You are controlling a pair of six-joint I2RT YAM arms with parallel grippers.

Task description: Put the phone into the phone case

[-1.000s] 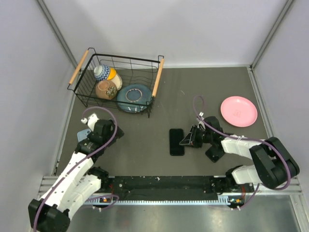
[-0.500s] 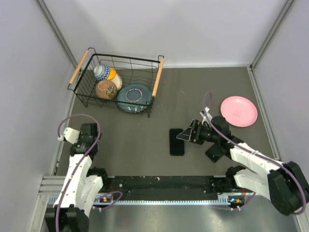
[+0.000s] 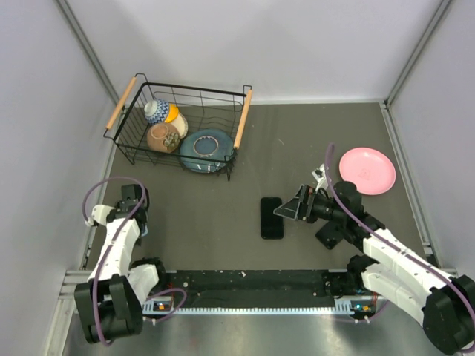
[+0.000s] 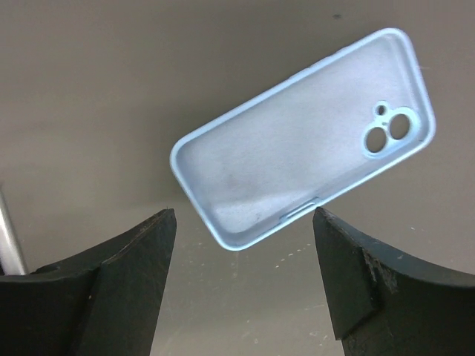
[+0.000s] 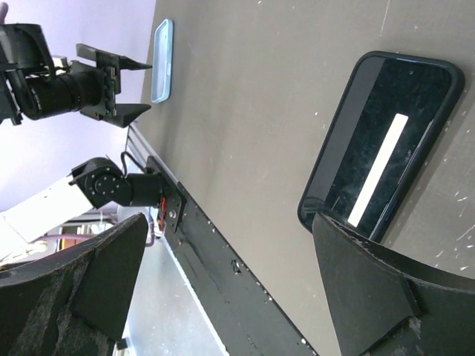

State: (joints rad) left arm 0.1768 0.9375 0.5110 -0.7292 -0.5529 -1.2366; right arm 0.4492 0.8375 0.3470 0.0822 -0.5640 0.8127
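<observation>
The phone [image 3: 272, 217] lies flat on the dark table, black screen up, also seen in the right wrist view as a dark slab [image 5: 382, 144]. My right gripper [image 3: 288, 208] hovers just right of it, open [image 5: 230, 289], with nothing between its fingers. The light blue phone case [image 4: 304, 137] lies hollow side up at the table's left edge, camera cutout at the far end. My left gripper [image 4: 245, 274] hangs open above it, tips just short of its near edge. In the top view the left gripper [image 3: 131, 199] hides the case. The right wrist view shows the case [image 5: 161, 59] edge-on in the distance.
A wire basket [image 3: 241, 119] with bowls and a blue plate stands at the back left. A pink plate [image 3: 367, 170] lies at the right. The left wall and a metal rail [image 4: 7, 237] run close beside the case. The black front rail [image 3: 252, 285] borders the near edge.
My right gripper opened and rose straight up, off the phone, which stayed put. The left arm swung left and nearer, over the case, its jaws narrowing a little.
</observation>
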